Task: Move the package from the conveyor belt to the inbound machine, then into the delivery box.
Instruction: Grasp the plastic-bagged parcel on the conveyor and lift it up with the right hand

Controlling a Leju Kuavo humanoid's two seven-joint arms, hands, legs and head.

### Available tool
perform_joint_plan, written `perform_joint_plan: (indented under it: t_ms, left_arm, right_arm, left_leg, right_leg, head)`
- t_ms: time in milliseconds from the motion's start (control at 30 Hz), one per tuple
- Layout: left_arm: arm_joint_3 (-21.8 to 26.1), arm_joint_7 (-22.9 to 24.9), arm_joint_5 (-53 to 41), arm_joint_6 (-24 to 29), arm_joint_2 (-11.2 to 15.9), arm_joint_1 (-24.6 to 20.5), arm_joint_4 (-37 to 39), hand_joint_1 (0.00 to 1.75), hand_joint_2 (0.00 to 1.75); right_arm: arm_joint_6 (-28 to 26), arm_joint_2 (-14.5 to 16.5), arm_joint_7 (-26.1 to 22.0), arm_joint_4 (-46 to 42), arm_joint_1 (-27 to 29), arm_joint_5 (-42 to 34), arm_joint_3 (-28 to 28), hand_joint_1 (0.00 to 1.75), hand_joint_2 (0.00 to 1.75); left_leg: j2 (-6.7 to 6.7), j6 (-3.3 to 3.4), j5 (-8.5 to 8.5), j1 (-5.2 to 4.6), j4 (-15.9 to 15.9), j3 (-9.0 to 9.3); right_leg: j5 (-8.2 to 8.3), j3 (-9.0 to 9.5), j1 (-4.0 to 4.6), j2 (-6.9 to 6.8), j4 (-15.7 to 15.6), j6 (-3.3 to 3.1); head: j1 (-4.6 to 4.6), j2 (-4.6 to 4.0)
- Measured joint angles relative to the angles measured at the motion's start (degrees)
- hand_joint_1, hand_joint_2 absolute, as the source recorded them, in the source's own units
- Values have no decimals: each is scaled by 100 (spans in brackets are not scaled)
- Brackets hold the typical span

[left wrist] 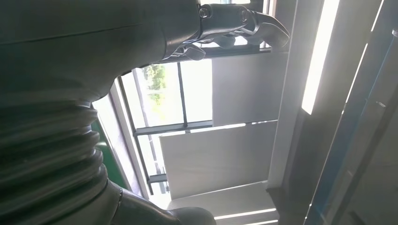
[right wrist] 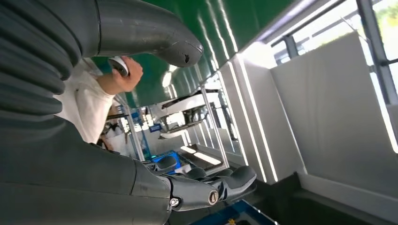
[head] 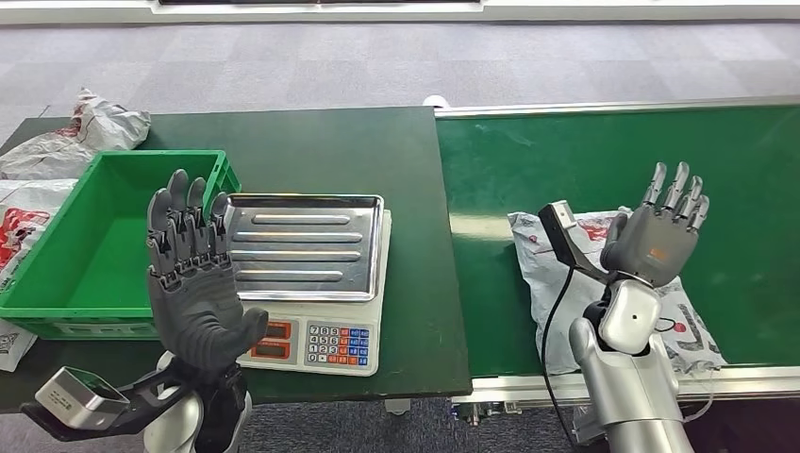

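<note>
Package (head: 575, 283) lies flat on the conveyor belt (head: 566, 160), directly under our raised right robot hand (head: 658, 236) (fingers spread, empty), long axis running toward us. Left robot hand (head: 193, 283), also spread and empty, is raised beside the scale (head: 311, 264), well apart, so we reach down with the right.

Package on the conveyor belt

A crumpled white package (head: 557, 274) (red and black print) lies flat on the green conveyor belt (head: 566, 160), well apart from the scale (head: 311, 283) and empty green box (head: 94, 236).

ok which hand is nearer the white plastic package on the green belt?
Right. The right hand is raised, open, directly over the white plastic package; the left hand is raised across the table, in front of the green crate and scale.
</note>
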Motion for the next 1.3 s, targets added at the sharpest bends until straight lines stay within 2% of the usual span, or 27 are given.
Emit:
perform_joint_plan:
  t_ms: [33,100,200,267,367,633,1067,1200,1233,1300]
  left_arm:
    - [3,1,0,-1,8,26,-22,0,175]
    - [9,1,0,-3,26,62,-63,0,175]
    - [23,0,-1,-23,68,67,-98,0,175]
    - [62,0,0,-52,97,56,-100,0,175]
    - [135,0,2,-78,128,48,-102,0,175]
    - [217,0,2,-83,198,59,-135,0,175]
    - [258,-1,-7,-16,268,67,-188,0,175]
    - [258,0,-37,90,292,74,-213,0,175]
    - [258,0,-43,105,298,76,-218,0,175]
    - [258,1,-46,116,308,68,-219,0,175]
  right_arm:
    - [125,-13,-202,159,-64,-209,-117,0,175]
    - [605,-20,-931,569,-238,-1034,-438,0,175]
    - [1896,-30,-2092,1385,-604,-2308,-966,0,175]
    - [2628,-54,-2604,1982,-843,-2666,-1188,0,175]
    - [3058,-68,-2988,2657,-1089,-2801,-1315,0,175]
    - [3201,-49,-3178,3419,-1413,-2836,-1345,0,175]
    - [3302,38,-3316,3661,-1524,-2907,-1344,0,175]
    - [3294,71,-2911,3707,-1543,-2627,-1266,0,175]
    - [3389,75,-2781,3732,-1554,-2483,-1203,0,175]
    - [3850,68,-2819,3804,-1569,-2198,-1010,0,175]
  left_leg:
    - [0,0,0,0,0,0]
    - [0,1,2,0,0,0]
    - [0,2,4,-1,0,-1]
    - [2,2,5,-1,1,0]
    - [2,1,6,0,1,0]
    - [0,-1,7,1,0,-3]
    - [-2,1,9,1,1,-4]
    - [-2,1,9,1,0,-4]
    - [-2,1,9,1,0,-3]
    - [-1,1,9,1,0,-1]
  right_leg:
    - [1,0,0,0,0,1]
    - [2,1,-1,0,0,3]
    - [6,1,-2,0,0,7]
    - [9,0,-2,1,0,8]
    - [10,-1,-1,2,0,7]
    - [9,-2,0,1,1,6]
    - [10,-1,-1,-1,1,7]
    - [9,-1,0,-1,1,7]
    - [9,-1,0,-1,1,7]
    - [10,-1,0,0,1,7]
  head:
    - [0,0]
    - [0,0]
    - [1,0]
    - [0,0]
    - [0,0]
    - [0,0]
    - [0,0]
    - [0,0]
    - [0,0]
    - [0,0]
